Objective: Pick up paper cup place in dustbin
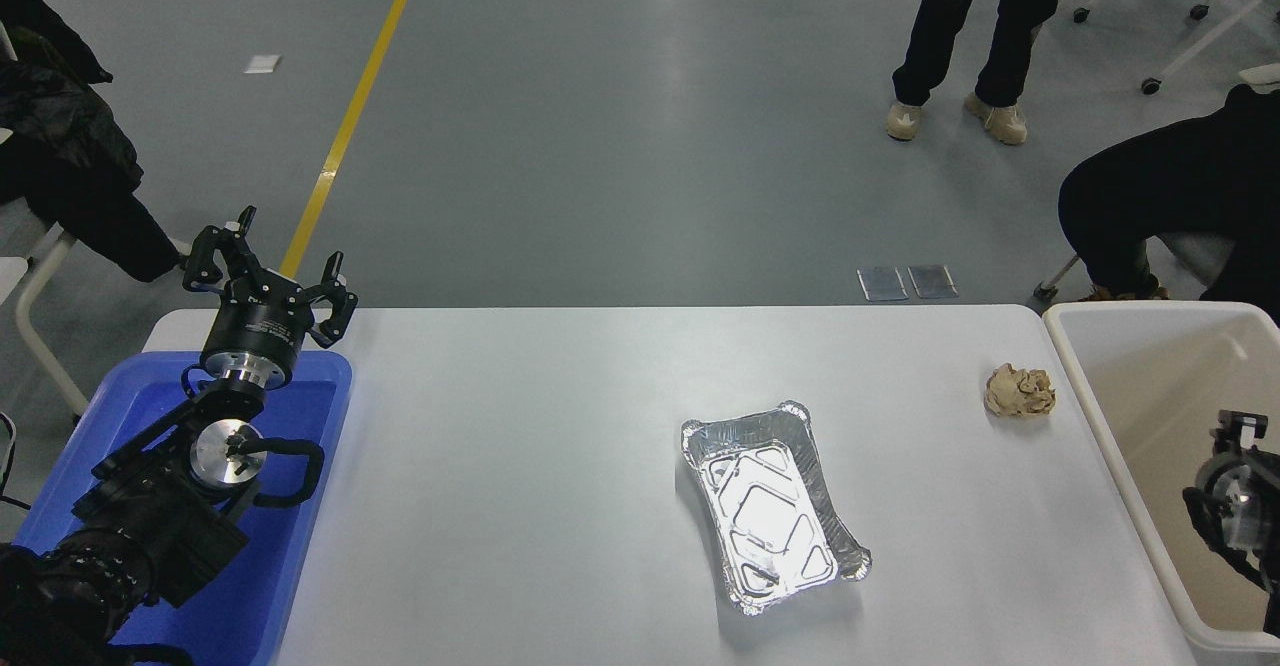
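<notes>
The paper cup does not show anywhere in the head view. The dustbin (1085, 386), a large off-white rectangular bin with a beige inside, stands at the table's right end. My right gripper (1236, 466) hangs over the bin's inside at the picture's right edge and is cut off by it, so what it holds, if anything, is hidden. My left gripper (268, 271) is open and empty, parked above the far end of a blue tray at the left.
A blue plastic tray (300, 506) lies under the left arm. A rectangular foil tray (775, 506) lies mid-table. A crumpled brown paper ball (1019, 390) lies just left of the bin. People stand and sit beyond the far right corner.
</notes>
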You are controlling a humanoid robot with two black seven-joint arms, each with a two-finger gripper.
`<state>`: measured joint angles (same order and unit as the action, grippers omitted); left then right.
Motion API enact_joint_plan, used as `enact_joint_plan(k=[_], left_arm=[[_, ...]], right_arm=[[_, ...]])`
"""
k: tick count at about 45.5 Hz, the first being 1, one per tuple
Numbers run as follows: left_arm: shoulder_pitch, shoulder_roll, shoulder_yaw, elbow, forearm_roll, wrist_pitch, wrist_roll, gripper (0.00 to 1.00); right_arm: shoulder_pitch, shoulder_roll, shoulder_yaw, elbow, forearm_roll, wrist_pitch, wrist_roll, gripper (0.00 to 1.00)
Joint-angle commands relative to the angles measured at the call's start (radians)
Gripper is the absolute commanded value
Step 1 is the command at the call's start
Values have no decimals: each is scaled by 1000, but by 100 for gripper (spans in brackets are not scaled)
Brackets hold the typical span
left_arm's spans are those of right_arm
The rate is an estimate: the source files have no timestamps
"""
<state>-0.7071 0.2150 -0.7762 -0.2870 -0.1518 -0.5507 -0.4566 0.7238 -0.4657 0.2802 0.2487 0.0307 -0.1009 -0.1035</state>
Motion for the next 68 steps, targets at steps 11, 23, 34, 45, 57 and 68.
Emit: enact_joint_plan(k=[11, 23, 34, 45, 57, 68], left_arm=[[1, 0, 0, 0, 0, 0, 1, 99], [0, 0, 0, 0, 0, 0, 1, 99], [0, 1, 0, 0, 0, 0, 1, 99], [0, 1, 0, 0, 0, 0, 1, 99], [0, 1, 0, 0, 0, 0, 1, 99], [0, 1, 0, 0, 0, 0, 1, 99]], right_arm=[[321, -240, -128, 576, -285, -6, 1, 100], [736, -258, -654, 768, -387, 1, 1, 100], [1150, -146, -1130, 971, -385, 18, 2, 100], [1375, 7, -1400, 1175, -399, 70, 33, 100], [1497, 104, -1440, 1281, -377, 282, 79, 100], [1522, 211, -1444, 1360, -229, 412, 93, 100]])
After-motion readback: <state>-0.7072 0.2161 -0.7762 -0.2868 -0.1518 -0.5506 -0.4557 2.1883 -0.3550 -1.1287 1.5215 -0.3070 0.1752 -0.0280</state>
